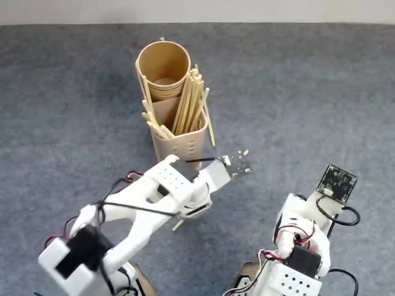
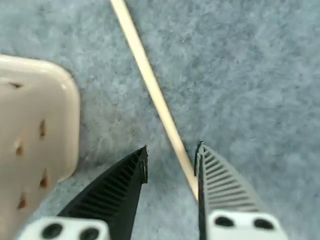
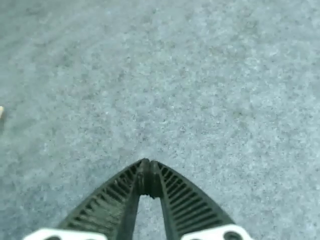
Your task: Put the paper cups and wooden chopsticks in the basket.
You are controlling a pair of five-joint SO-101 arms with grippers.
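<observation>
Table (image 1: 308, 92): grey carpet that carries everything.
Basket (image 1: 179, 145): upright, open end up, so items drop in from above. It stands just beyond my left arm (image 1: 166, 191).
Right arm (image 1: 302, 234): folded at the near edge, well apart from the basket; I judge it parked out of the way.
Paper cups (image 1: 163, 65): nested upright in the basket's far end. I cannot count them.
Bundled chopsticks (image 1: 191, 102): stand tilted beside the cups, tips above the rim. One on the outer side may lie outside the wall; I cannot tell.
Loose chopstick (image 2: 150, 87): flat on the carpet, near the basket's corner, not yet in. Its far end is cut off. From above, my left arm covers all but a short piece at each end.
Left gripper (image 2: 172, 147): my fingers are spread, one on each side of the loose chopstick, placed for a pinch. Contact is unclear.
Right gripper (image 3: 148, 162): my fingers are pressed together on nothing, over bare carpet.
</observation>
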